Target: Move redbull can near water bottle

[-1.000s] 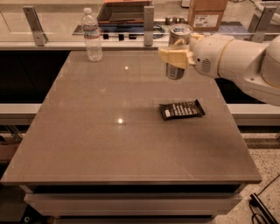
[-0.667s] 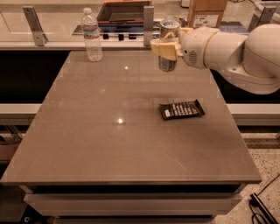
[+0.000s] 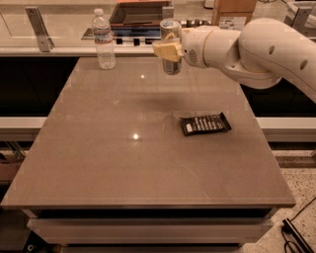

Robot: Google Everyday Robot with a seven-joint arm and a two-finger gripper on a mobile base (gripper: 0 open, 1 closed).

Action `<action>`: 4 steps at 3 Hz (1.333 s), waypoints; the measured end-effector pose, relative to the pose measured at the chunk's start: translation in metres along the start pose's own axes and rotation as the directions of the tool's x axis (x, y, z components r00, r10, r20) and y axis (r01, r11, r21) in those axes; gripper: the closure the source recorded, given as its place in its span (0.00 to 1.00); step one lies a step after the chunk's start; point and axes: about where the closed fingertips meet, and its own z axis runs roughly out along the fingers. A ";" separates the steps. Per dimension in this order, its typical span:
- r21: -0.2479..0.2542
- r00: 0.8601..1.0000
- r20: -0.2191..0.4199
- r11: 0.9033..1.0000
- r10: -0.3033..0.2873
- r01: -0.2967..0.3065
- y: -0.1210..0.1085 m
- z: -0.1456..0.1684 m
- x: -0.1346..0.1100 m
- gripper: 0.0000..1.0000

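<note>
The redbull can [image 3: 171, 64] is a slim silver can, upright and held above the far part of the table. My gripper [image 3: 169, 49] is shut on the can's middle, with a pale fingertip [image 3: 166, 50] across its front. The white arm comes in from the right. The water bottle [image 3: 103, 40] is clear with a white cap and stands at the far left of the table, well to the left of the can.
A flat black snack wrapper [image 3: 205, 123] lies right of the table's middle. The grey-brown table [image 3: 98, 163] has a counter with a tray [image 3: 140, 12] and a cardboard box [image 3: 234, 10] behind it. A metal bracket [image 3: 38, 27] stands at far left.
My gripper has carried the can leftward along the far side of the table, closer to the water bottle. The bottle and the wrapper have not moved.
</note>
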 end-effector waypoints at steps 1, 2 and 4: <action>-0.021 1.000 0.001 1.000 0.002 -0.002 0.008 0.034 0.003 1.00; -0.061 1.000 0.011 0.998 0.015 -0.014 0.021 0.070 0.005 1.00; -0.132 0.998 0.031 0.990 0.054 -0.049 0.028 0.121 0.013 1.00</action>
